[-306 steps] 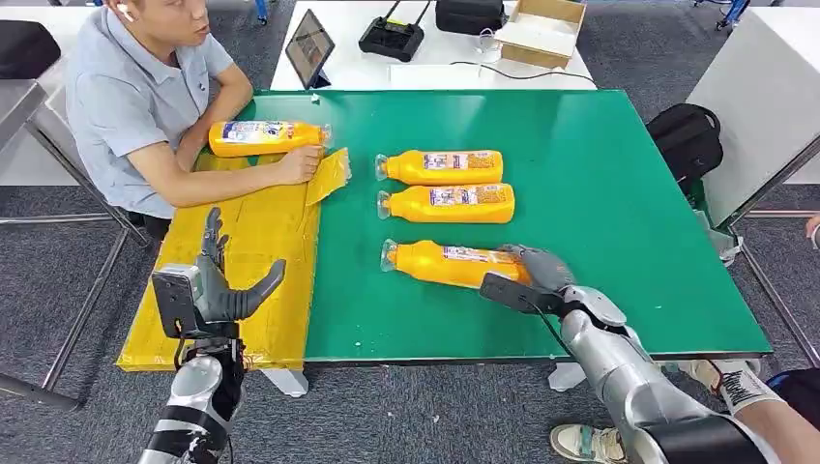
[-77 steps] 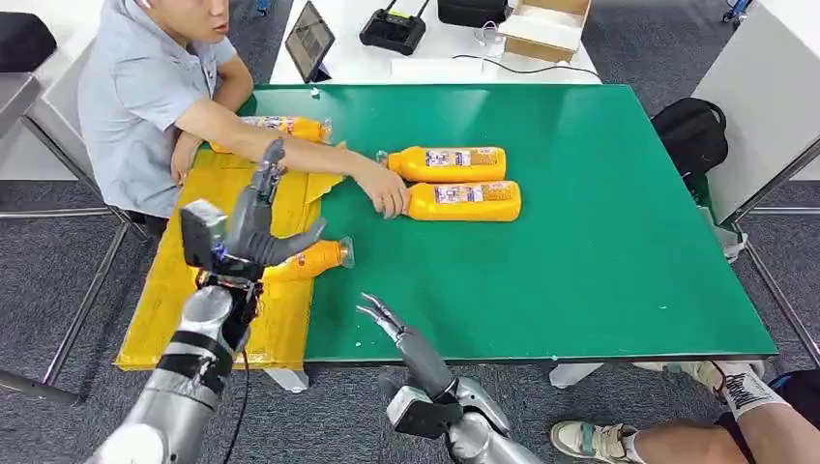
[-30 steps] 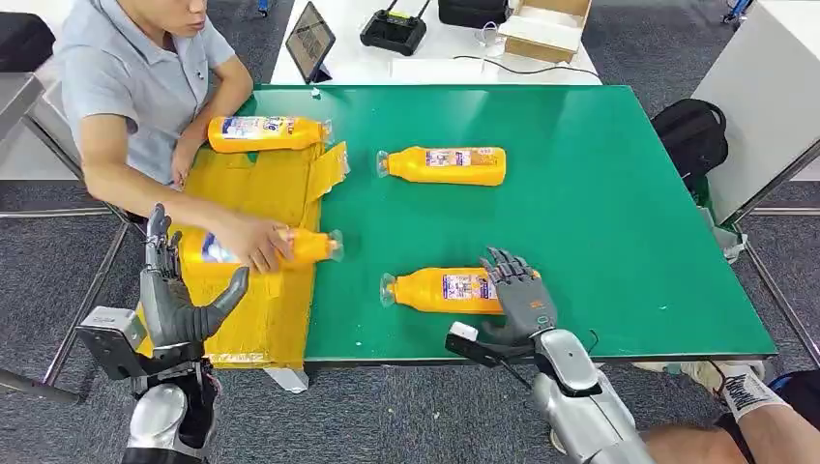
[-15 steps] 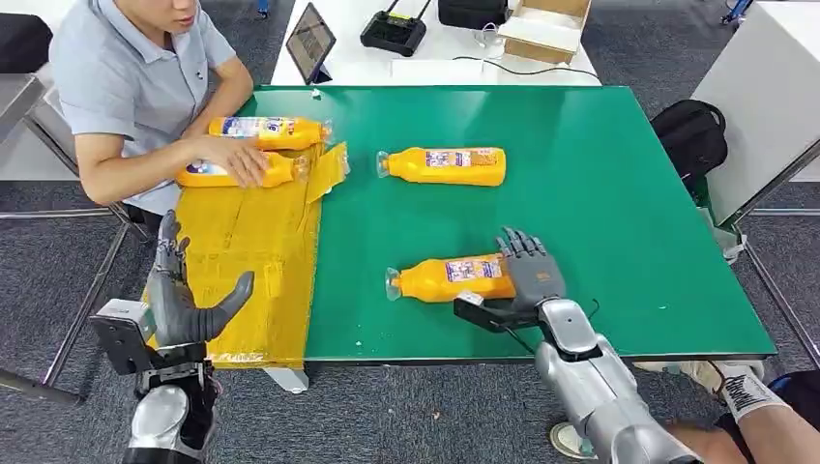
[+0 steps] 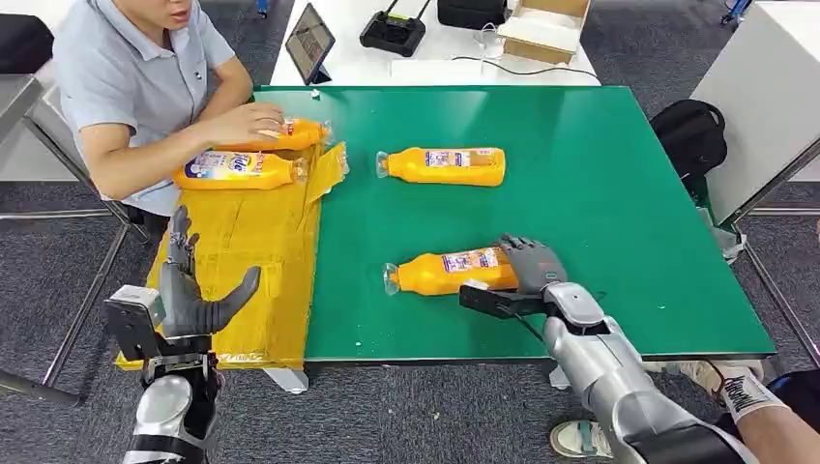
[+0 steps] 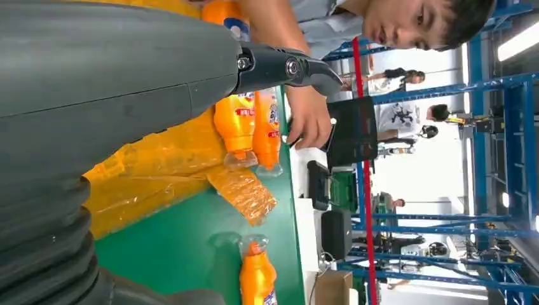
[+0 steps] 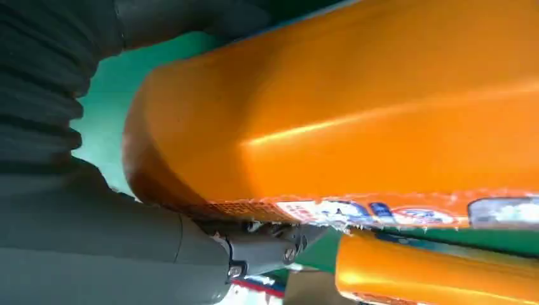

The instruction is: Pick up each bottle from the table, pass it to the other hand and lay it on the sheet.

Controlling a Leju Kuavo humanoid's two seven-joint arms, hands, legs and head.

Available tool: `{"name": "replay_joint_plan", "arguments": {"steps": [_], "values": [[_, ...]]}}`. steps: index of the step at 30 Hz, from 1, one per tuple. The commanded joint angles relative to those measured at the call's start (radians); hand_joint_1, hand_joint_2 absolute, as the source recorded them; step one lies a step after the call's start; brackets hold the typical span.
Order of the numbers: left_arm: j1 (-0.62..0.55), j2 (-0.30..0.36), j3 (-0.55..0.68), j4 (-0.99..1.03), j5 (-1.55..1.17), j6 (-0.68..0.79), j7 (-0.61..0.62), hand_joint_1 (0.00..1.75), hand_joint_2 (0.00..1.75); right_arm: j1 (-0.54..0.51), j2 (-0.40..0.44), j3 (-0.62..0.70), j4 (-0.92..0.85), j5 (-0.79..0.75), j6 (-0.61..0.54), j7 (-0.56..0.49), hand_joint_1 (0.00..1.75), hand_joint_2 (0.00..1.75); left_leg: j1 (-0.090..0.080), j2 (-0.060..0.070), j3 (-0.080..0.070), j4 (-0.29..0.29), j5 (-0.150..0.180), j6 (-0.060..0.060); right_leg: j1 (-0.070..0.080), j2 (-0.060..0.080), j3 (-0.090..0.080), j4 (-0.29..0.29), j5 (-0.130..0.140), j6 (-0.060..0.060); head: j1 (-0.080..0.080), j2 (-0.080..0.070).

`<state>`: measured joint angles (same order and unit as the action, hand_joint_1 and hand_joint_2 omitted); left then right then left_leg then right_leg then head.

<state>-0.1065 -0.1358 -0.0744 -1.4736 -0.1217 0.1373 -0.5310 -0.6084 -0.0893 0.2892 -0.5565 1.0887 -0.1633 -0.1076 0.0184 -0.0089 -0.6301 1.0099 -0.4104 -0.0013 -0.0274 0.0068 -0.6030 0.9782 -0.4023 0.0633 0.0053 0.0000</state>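
Two bottles (image 5: 237,169) lie on the sheet (image 5: 253,253) — my right hand (image 5: 530,266) grips a third (image 5: 450,272), my left hand (image 5: 193,295) spread empty — one bottle (image 5: 445,165) untouched.

1. Setting: an indoor robot test area within a large industrial hall or lab.
2. Floor: grey carpet (image 5: 387,416).
3. Work surface: green-topped table (image 5: 600,193) on metal legs, with a yellow sheet (image 5: 256,242) over one end.
4. Adjoining white table (image 5: 425,70) carrying a tablet (image 5: 309,43), a black handheld controller (image 5: 392,37), a black case (image 5: 469,13) and an open cardboard box (image 5: 541,29).
5. Background, left wrist view: blue steel racking (image 6: 502,127), bright overhead lighting, and people standing at a distance (image 6: 400,117).
6. Black backpack (image 5: 688,135) on the floor beside the table.
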Motion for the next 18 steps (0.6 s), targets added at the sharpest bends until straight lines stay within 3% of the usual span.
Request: {"name": "replay_joint_plan", "arguments": {"steps": [1,5,9,12,18], "values": [[-0.079,0.033,-0.043,0.128,0.023,-0.006,-0.004,0.0,1.75,-0.018,-0.007,-0.024,0.173,-0.086,0.035,-0.111,1.69,1.75,0.001,-0.003,0.006,-0.002,-0.001,0.001,0.002,-0.004,0.007,-0.002,-0.002,-0.004,0.0,0.0],[-0.09,0.036,-0.053,0.144,0.035,-0.002,-0.014,0.0,1.75,0.006,-0.011,-0.049,0.16,-0.163,0.039,-0.211,1.75,1.75,0.001,-0.003,0.006,-0.002,-0.001,0.001,0.002,-0.004,0.008,-0.002,-0.002,-0.004,0.0,0.0],[-0.092,0.036,-0.054,0.146,0.038,0.0,-0.016,0.0,1.75,0.01,-0.012,-0.052,0.156,-0.177,0.041,-0.223,1.75,1.75,0.001,-0.003,0.008,-0.002,-0.001,0.001,0.002,-0.004,0.009,-0.003,-0.002,-0.004,0.0,0.0],[-0.085,0.035,-0.066,0.136,0.057,-0.011,-0.036,0.0,1.75,0.064,0.004,-0.124,0.097,-0.319,0.06,-0.37,1.75,1.75,0.001,-0.001,0.007,-0.002,-0.001,0.001,0.002,-0.003,0.007,-0.002,-0.001,-0.004,0.0,0.0],[-0.056,0.022,-0.074,0.099,0.071,-0.009,-0.053,0.0,1.75,0.101,0.008,-0.128,0.048,-0.353,0.03,-0.392,1.75,1.75,0.001,0.0,0.007,-0.001,-0.002,0.001,0.002,-0.002,0.008,-0.002,-0.002,-0.003,0.0,0.0]]}}
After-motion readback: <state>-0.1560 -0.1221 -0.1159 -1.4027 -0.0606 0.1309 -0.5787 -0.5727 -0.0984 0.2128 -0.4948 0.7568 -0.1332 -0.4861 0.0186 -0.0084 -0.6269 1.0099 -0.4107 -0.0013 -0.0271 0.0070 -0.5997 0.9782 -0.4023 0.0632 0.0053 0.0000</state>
